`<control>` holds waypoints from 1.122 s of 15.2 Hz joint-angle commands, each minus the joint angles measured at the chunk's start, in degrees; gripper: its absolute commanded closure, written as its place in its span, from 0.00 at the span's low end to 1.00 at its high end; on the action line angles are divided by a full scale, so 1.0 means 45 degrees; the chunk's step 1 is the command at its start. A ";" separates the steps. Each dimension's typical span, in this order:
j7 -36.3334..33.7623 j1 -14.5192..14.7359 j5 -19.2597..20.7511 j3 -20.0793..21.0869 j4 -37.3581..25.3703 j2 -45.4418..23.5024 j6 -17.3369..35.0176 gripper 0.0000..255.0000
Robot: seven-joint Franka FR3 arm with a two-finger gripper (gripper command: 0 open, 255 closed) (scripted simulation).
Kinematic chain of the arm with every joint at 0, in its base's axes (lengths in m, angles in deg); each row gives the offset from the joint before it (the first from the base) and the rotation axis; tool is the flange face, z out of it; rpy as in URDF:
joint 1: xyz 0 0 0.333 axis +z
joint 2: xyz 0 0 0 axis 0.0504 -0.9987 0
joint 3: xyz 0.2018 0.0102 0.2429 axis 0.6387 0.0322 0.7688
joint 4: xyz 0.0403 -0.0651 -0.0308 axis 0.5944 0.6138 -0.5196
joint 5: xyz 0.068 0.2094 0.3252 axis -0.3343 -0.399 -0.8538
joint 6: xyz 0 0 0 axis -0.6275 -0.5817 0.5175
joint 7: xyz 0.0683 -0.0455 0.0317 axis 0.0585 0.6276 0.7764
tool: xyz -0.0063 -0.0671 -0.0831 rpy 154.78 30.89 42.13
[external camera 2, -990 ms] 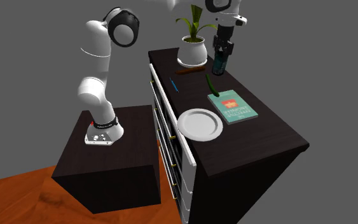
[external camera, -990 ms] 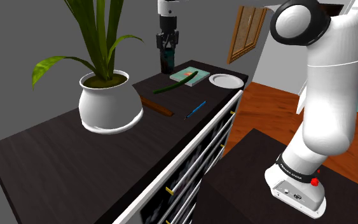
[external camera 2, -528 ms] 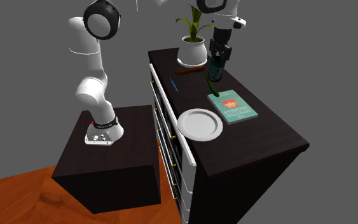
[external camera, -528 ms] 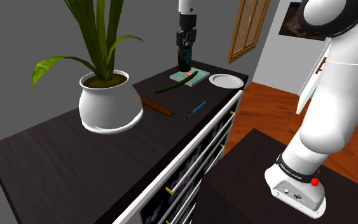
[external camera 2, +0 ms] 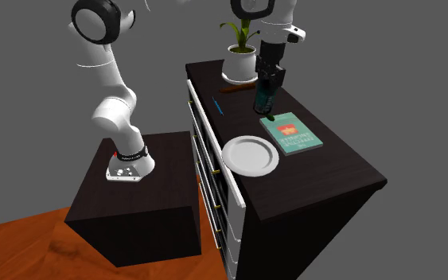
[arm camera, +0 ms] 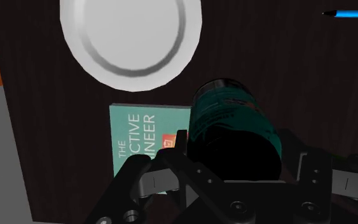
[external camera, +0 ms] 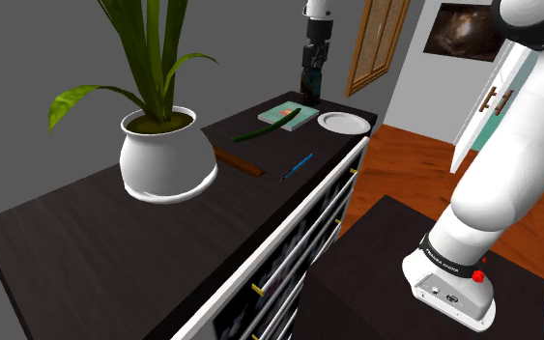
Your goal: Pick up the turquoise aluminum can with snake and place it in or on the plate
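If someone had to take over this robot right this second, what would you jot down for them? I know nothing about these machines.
Gripper: shut on the turquoise can, which it holds in the air over the dark dresser.
Things: the can hangs by the teal book. The white plate lies beside the book at the dresser's front edge, with nothing on it.
Done: the can is grasped and lifted.
Left: carry the can over the plate, lower it onto the plate, open the gripper and back away.
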 commanded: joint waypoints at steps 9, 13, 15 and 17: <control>0.2826 -0.1374 0.0150 -0.1455 0.1339 0.1491 -0.0141 1.00; 0.3574 -0.1720 0.0220 -0.1870 0.1641 0.1696 -0.0037 1.00; 0.3568 -0.1720 0.0228 -0.1871 0.2029 0.1737 0.0312 1.00; 0.3564 -0.1722 0.0233 -0.1872 0.2403 0.1765 0.0658 1.00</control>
